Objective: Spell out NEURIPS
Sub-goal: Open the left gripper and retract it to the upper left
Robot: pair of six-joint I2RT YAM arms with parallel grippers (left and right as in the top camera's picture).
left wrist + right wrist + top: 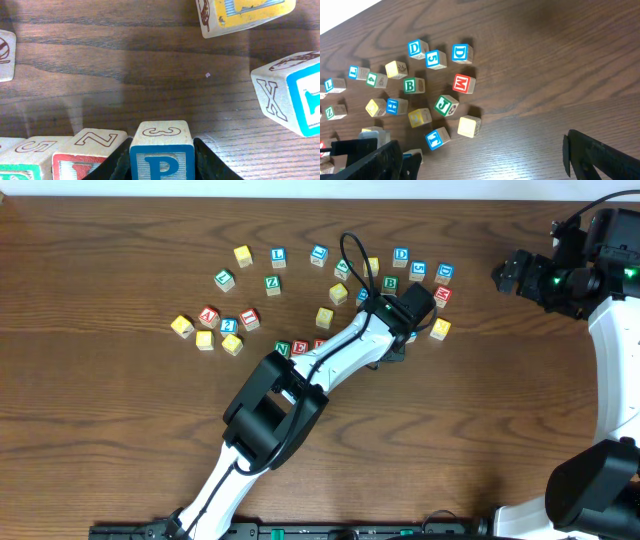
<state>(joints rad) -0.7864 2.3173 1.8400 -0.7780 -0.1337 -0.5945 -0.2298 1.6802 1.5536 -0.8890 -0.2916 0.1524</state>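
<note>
Flanking the P cube (161, 150) on two opposite sides, the fingers of the left tool (162, 167) are seen pressed against it, so the cube is judged to be gripped. Whether it rests on the worktop (150, 65) or is held just off it cannot be told. The cube sits at the right end of the row (90, 150), whose nearest cube shows a Z on top and lies just beside the left finger.

Being small and wooden, the cube is expected to be light and rigid, with smooth painted faces that could slip or swivel if pinched near a corner. It is best held on its flat, parallel side faces, near their middle, so that the blue P is left uncovered.

Little room is left on the row side, and a neighbour could be nudged when the fingers are parted. Ahead, bare worktop is open. A yellow cube (245, 15) and an X cube (290, 95) lie farther off, ahead and to the right, well apart from the grip. No worktop edge is near.

The right tool (480, 157) is spread wide and empty, over bare worktop beside the loose cubes.
</note>
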